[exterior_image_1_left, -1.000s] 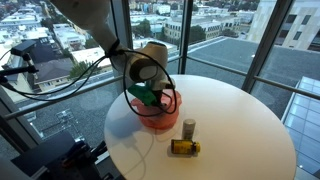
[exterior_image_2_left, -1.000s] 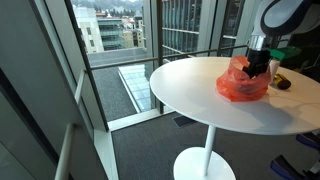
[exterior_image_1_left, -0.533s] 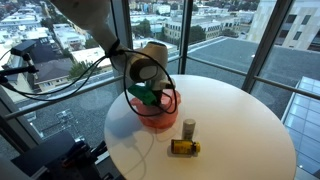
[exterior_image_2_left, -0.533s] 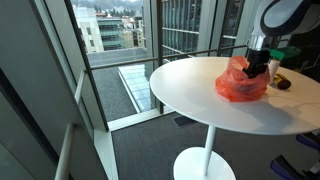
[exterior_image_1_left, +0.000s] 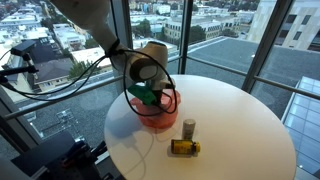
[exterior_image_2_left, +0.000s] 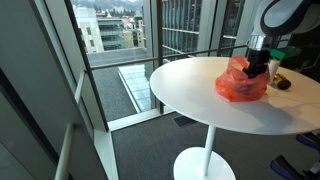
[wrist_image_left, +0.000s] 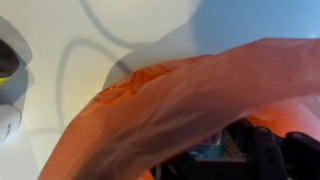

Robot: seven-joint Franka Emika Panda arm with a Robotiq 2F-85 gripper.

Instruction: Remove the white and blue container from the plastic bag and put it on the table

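Note:
An orange plastic bag (exterior_image_1_left: 157,117) (exterior_image_2_left: 242,85) lies on the round white table (exterior_image_1_left: 235,120). My gripper (exterior_image_1_left: 150,98) (exterior_image_2_left: 262,68) reaches down into the bag's mouth. In the wrist view the bag's film (wrist_image_left: 170,100) covers most of the picture. Under it the dark fingers (wrist_image_left: 262,150) stand on either side of the white and blue container (wrist_image_left: 208,148). The gripper (wrist_image_left: 208,158) is shut on this container, which is still inside the bag. The bag hides the container in both exterior views.
A small upright bottle (exterior_image_1_left: 188,128) and a yellow bottle (exterior_image_1_left: 184,147) lying on its side are on the table beside the bag. The yellow bottle (exterior_image_2_left: 282,80) also shows past the bag. Glass walls and a railing surround the table.
The gripper has shut inside the bag. The arm and the bag have barely moved.

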